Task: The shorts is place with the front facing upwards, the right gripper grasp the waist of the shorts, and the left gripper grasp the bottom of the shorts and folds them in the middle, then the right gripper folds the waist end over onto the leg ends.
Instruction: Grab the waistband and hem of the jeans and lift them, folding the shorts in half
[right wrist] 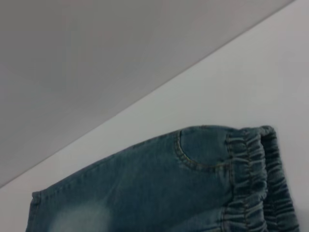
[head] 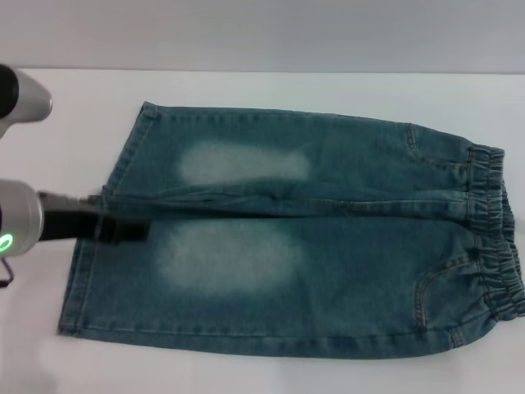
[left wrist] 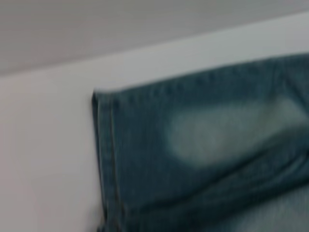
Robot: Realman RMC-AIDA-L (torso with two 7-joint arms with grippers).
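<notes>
While one pair of shorts [head: 295, 238] lies flat on the desk [head: 271, 86], only the head view shows the left gripper [head: 135, 232], finger state indiscernible, at the leg ends [head: 90, 263].

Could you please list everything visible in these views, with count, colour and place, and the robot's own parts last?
Shorts: one, blue-green denim with two pale faded thigh patches, spread flat across the table, front up.
Waist of the shorts: one gathered elastic band, darker denim, at the robot's right end.
Leg ends: two straight stitched hems, at the robot's left end.
Table: one, white, under the shorts.
Wall: grey, behind the table.
Left claw: one, black, on a silver wrist with a green light, over the leg ends between the two legs.
Right claw: not in view.
</notes>
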